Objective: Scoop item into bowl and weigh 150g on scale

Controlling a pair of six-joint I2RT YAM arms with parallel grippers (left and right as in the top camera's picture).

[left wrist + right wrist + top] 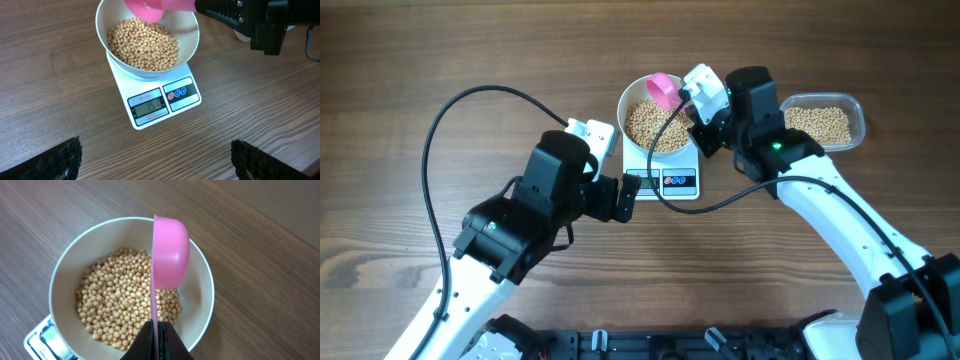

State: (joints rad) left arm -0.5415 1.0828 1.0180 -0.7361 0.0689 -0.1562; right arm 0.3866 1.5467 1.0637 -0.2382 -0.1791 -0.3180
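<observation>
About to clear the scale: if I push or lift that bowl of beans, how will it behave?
Probably heavy for its size: the bowl is well filled with beans. Pushed, it would likely slide rather than tip, sitting low on the smooth scale. Tilted, the round beans could roll and spill; the scoop above also limits a straight lift.

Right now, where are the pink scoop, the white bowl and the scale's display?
pink scoop (pixel 171 255), right wrist view, outer side of its cup.
white bowl (pixel 189 35), left wrist view, bare inner wall on the right.
scale (pixel 149 106), left wrist view, its grey display.
</observation>
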